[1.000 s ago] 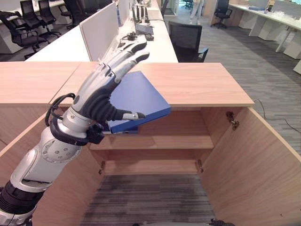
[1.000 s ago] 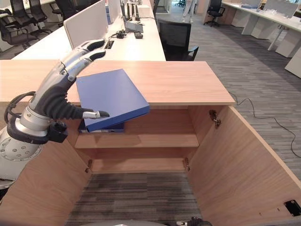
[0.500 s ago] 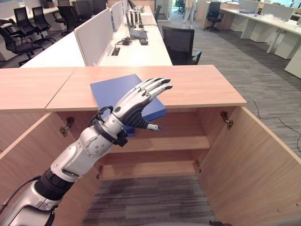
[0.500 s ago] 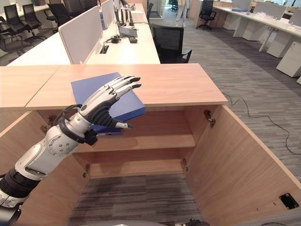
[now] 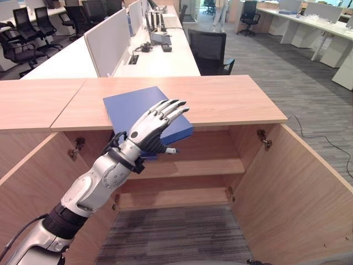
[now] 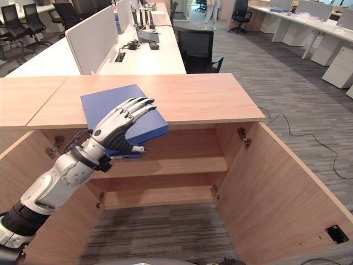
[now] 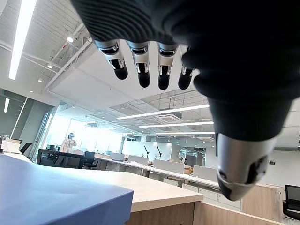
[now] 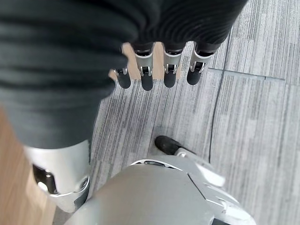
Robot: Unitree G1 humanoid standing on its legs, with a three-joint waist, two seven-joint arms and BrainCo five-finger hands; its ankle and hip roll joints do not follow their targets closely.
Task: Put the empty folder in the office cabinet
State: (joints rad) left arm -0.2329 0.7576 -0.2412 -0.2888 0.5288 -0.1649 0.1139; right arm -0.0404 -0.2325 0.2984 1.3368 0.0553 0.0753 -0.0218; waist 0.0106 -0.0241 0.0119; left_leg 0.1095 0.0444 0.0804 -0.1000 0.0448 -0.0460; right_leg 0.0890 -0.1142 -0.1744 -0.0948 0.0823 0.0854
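A blue folder lies on the wooden top of the office cabinet, its near corner jutting out over the front edge above the open compartment. My left hand reaches in front of that near edge, open, with straight fingers held above the folder's cover and the thumb below the edge. In the left wrist view the folder shows beneath the straight fingers, nothing clasped. My right hand hangs open over the carpet floor.
The cabinet stands open, with a door swung out on the right and one on the left, and a shelf inside with another blue folder on it. Behind it are white desks with a partition and a black chair.
The camera has shifted. My left arm has stretched away from the camera towards the cabinet, and in the last half second the hand has dropped slightly. The thumb still does not clamp the folder.
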